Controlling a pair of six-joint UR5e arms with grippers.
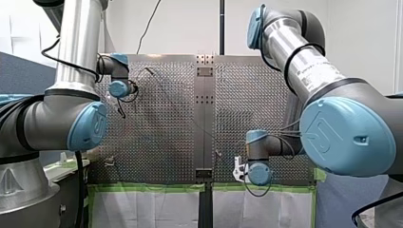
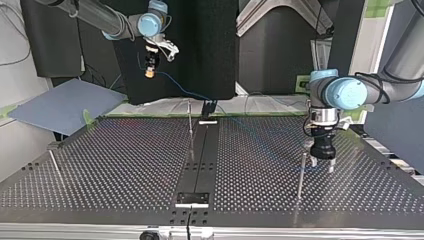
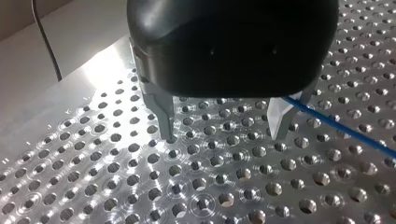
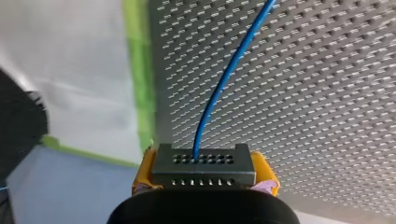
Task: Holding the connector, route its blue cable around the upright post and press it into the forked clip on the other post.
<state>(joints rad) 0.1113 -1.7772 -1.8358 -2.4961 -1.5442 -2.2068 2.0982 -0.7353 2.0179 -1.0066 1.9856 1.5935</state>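
My right gripper (image 4: pixel 204 173) has yellow pads and is shut on a dark grey connector (image 4: pixel 203 167). A blue cable (image 4: pixel 224 79) leaves the connector and runs out over the perforated plate. In the top view this gripper (image 2: pixel 149 70) hangs high beyond the table's far edge, and the blue cable (image 2: pixel 180 90) trails down toward the table. My left gripper (image 3: pixel 223 135), black with metal fingers, stands open just above the plate with nothing between its fingers. The blue cable (image 3: pixel 341 130) passes beside one finger. In the top view my left gripper (image 2: pixel 323 167) is close beside a thin upright post (image 2: pixel 301 175).
A second thin post (image 2: pixel 190 130) stands near the table's centre strip (image 2: pixel 200 160). A third, leaning rod (image 2: pixel 55 165) is at the top view's left. Green tape (image 4: pixel 140 88) marks the table's edge. A grey board (image 2: pixel 60 105) lies off the table's far left corner.
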